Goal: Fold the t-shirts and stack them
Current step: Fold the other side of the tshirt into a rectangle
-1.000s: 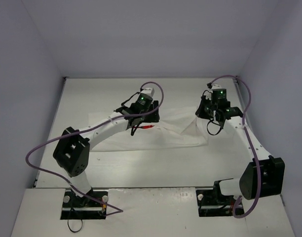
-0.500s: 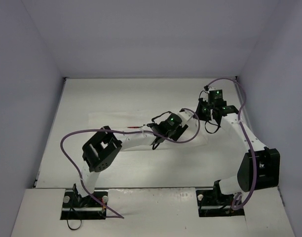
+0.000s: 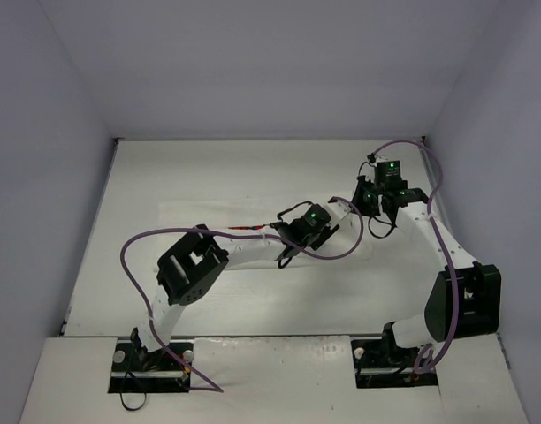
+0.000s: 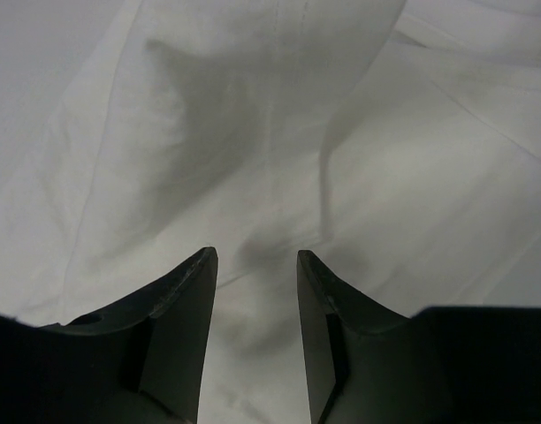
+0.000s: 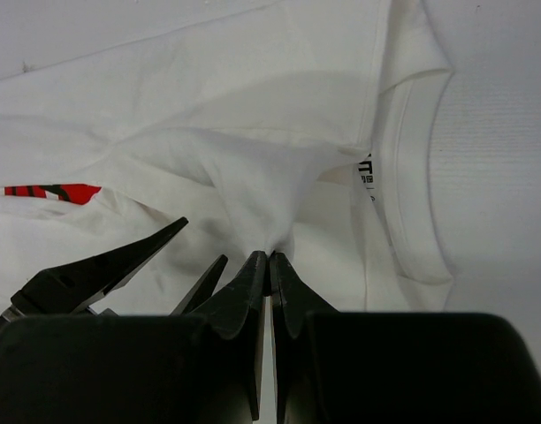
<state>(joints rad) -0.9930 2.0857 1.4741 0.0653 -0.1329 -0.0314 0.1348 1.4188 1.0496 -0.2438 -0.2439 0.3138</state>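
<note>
The t-shirt (image 5: 253, 115) lies rumpled on the worktop (image 3: 209, 168), the right gripper (image 5: 269, 265) with jaws clamped on a cloth ridge just beside the collar (image 5: 412, 177) — probably anchoring it — while the left gripper (image 4: 255, 256), farther from the collar, hovers with jaws apart over slack fabric, apparently ready to pinch.
</note>
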